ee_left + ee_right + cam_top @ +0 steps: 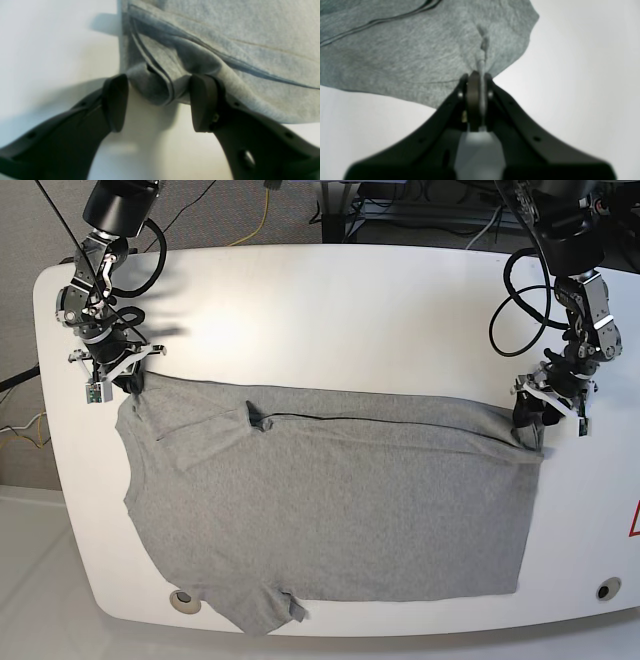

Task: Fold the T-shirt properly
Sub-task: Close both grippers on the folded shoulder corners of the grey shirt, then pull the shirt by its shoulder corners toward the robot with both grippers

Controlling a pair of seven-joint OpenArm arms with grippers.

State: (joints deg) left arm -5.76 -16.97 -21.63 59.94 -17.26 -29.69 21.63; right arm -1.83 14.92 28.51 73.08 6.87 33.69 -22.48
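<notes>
The heather-grey T-shirt lies spread on the white table, plain side up, its far edge folded over. My right gripper, at the shirt's far left corner in the base view, is shut on a pinch of the fabric; the right wrist view shows the right gripper with cloth ridged up between its jaws. My left gripper is at the shirt's far right corner. In the left wrist view the left gripper is open, with a bunched fold of the shirt between its fingers. No lettering shows.
The table's rounded edges lie close to both grippers on the left and right. Two round holes sit near the front edge. Cables and equipment lie behind the table. A sleeve hangs near the front edge.
</notes>
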